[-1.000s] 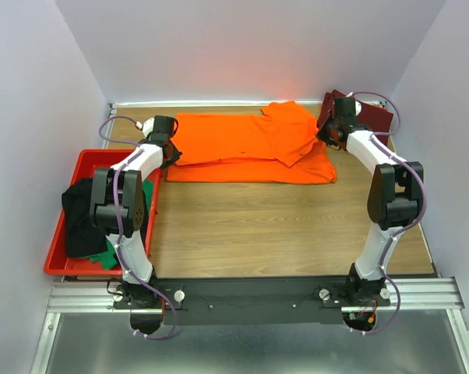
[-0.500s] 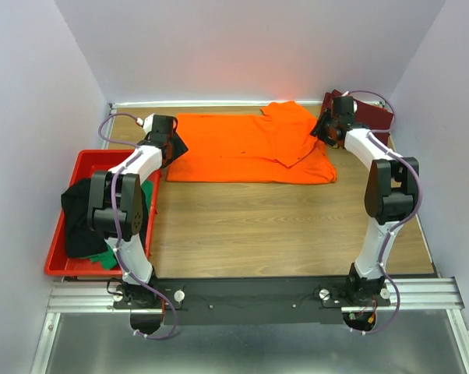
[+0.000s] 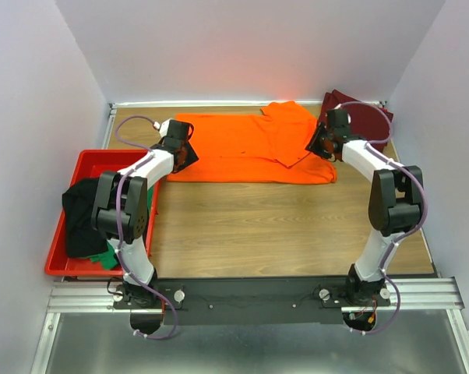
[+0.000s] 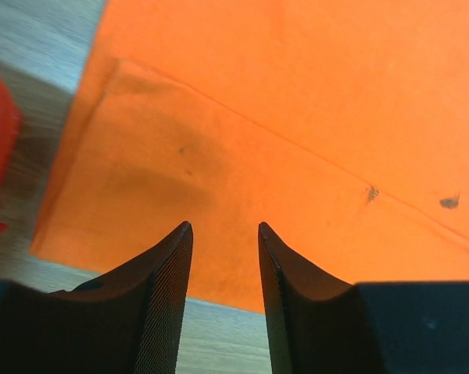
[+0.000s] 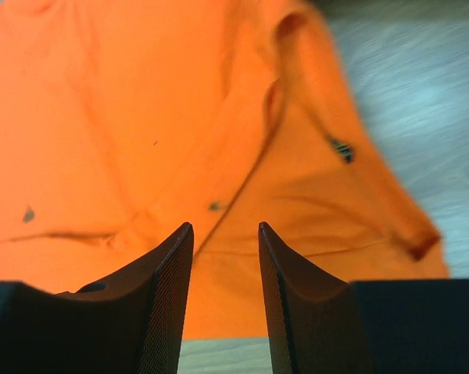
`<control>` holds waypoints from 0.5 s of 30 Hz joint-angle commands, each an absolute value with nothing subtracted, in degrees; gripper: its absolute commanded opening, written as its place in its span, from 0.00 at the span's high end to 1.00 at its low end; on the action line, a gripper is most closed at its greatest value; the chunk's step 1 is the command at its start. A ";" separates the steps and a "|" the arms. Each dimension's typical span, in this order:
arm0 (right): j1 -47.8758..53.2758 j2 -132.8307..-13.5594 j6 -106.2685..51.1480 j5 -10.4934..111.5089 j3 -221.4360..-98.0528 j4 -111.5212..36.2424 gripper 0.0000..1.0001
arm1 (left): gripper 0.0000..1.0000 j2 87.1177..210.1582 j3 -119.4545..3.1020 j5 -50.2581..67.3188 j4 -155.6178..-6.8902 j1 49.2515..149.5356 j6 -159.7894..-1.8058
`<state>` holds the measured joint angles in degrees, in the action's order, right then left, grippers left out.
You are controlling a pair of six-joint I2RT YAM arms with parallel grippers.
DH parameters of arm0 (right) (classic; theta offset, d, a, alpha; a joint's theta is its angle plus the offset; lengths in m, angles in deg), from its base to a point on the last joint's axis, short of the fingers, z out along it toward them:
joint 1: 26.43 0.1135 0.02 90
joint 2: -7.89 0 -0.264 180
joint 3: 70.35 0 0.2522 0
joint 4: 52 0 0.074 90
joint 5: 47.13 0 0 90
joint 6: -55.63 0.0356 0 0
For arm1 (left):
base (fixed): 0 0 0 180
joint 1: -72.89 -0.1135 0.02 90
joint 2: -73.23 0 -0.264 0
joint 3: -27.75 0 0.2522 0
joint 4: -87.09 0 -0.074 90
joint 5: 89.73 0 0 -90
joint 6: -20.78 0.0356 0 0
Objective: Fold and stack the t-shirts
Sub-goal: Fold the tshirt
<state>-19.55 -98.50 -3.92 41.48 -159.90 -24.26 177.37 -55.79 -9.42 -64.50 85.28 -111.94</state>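
Both pincers stand parted and empty: left pincer above the left edge of the bright orange cloth t-shirt, right pincer above its right end. I see that shirt lying flat at the far side of the wooden desk, with a dark maroon cloth shirt at its right.

- The left arm is made of glossy white tube-shaped links joined by chunky black joint housings.
- The right arm has the same white links and black housings.
- A thin lilac cable runs along each arm in loose loops.
- The left fingers are black tapered blades with finely cross-hatched inner faces.
- The right fingers look alike.
- Both bases share a flat black mounting plate with round silver bolts.
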 commanded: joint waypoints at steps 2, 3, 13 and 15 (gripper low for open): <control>-15.71 -100.74 -3.26 42.51 -160.04 -25.84 0.54 | 0.53 177.20 -55.00 -8.61 -65.35 86.17 -112.28; -15.53 -101.44 -3.17 42.52 -160.48 -25.93 0.54 | 0.54 177.29 -54.65 -8.26 -65.53 86.34 -112.28; -14.74 -105.14 -2.82 42.34 -161.37 -26.02 0.50 | 0.55 177.21 -53.07 -6.68 -66.67 86.60 -112.37; -14.56 -105.49 -2.82 42.43 -161.28 -26.10 0.48 | 0.55 177.38 -53.07 -6.59 -66.93 86.60 -112.37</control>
<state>-14.77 -104.21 -3.33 42.09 -160.77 -25.33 177.39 -53.60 -7.79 -65.59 86.30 -112.13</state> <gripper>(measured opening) 0.506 0.452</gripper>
